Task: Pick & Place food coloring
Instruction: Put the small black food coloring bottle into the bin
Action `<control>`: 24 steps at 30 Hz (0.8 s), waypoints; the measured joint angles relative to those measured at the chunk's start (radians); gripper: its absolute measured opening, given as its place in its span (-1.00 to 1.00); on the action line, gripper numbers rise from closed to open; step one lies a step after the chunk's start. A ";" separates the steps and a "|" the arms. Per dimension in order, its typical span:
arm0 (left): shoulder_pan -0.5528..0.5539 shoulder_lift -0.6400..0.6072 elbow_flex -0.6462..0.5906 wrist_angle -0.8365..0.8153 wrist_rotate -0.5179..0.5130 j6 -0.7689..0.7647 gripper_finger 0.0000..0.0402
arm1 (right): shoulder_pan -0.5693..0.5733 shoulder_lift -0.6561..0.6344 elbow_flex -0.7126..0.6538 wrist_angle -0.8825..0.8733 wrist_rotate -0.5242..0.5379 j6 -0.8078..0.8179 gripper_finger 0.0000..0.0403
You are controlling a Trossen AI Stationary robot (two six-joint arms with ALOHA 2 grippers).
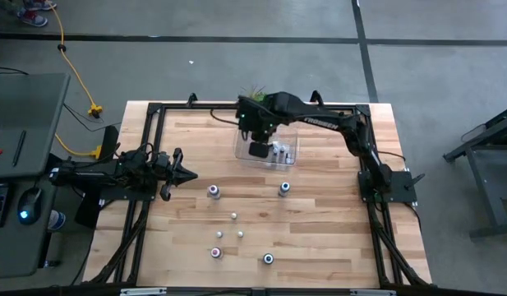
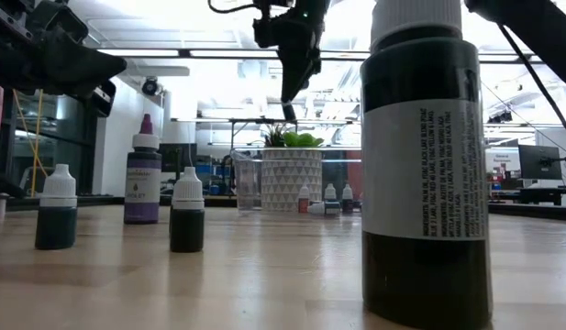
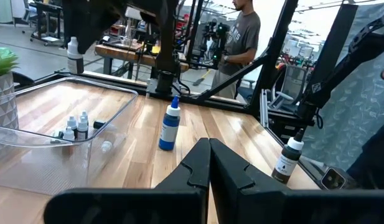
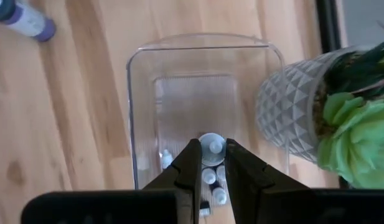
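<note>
Wooden table (image 1: pixel 319 238), black frame, workshop beyond. You see the right arm reaching across the far side, its right gripper (image 4: pixel 210 163) pointing straight down over the clear tray (image 1: pixel 239 150), beside the plant (image 4: pixel 341 118). Its fingers pinch a white-capped bottle (image 4: pixel 212 147) above the tray. Several small bottles (image 3: pixel 75 127) already stand in the tray. Seven bottles (image 1: pixel 213 191) stand scattered on the open table. The left gripper (image 1: pixel 181 170) rests at the left edge, fingers pressed together.
</note>
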 joint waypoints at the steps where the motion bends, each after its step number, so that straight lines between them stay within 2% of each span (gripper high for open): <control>1: 0.000 0.000 0.000 0.000 0.000 0.000 -1.00 | -0.009 0.000 0.000 0.000 -0.024 -0.011 -0.77; 7: 0.000 0.000 0.000 0.000 0.000 0.000 -1.00 | -0.056 0.000 0.000 -0.026 -0.163 -0.053 -0.77; 12: 0.000 0.000 0.000 0.000 0.000 0.000 -1.00 | -0.091 -0.009 -0.062 -0.030 -0.211 -0.066 -0.77; 16: 0.000 0.000 0.000 0.000 0.000 0.000 -1.00 | -0.118 -0.067 -0.247 0.094 -0.186 -0.024 -0.77; 19: 0.000 0.000 0.000 0.000 0.000 0.000 -1.00 | -0.130 -0.153 -0.429 0.244 -0.175 0.045 -0.77; 24: 0.000 0.000 0.000 0.000 0.000 0.000 -1.00 | -0.131 -0.308 -0.726 0.496 -0.096 0.184 -0.77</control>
